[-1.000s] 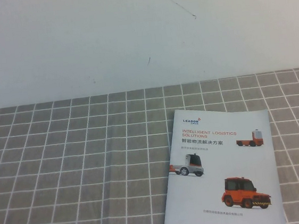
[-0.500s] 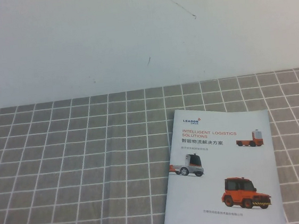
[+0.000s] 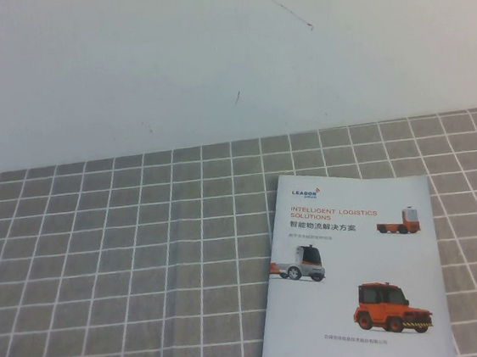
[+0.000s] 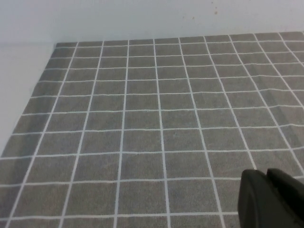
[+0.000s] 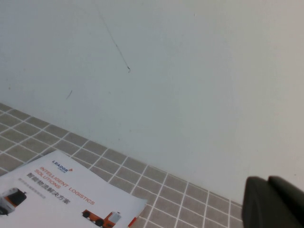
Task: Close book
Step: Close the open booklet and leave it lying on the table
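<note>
A white booklet point(image 3: 357, 273) lies flat and closed on the grey checked cloth point(image 3: 128, 267), cover up, printed with orange and white vehicles and the words "Intelligent Logistics Solutions". It sits right of centre, its near edge cut off by the high view's lower border. The right wrist view catches its far corner point(image 5: 71, 194). Neither arm appears in the high view. My left gripper point(image 4: 266, 174) hangs over bare cloth, its dark fingers pressed together on nothing. My right gripper point(image 5: 267, 182) is raised near the white wall, fingers together and holding nothing, well away from the booklet.
A white wall point(image 3: 225, 52) with a few faint marks rises behind the cloth's far edge. A white table border point(image 4: 19, 95) runs along the cloth's left side. The cloth shows a slight fold line point(image 3: 173, 271) left of the booklet.
</note>
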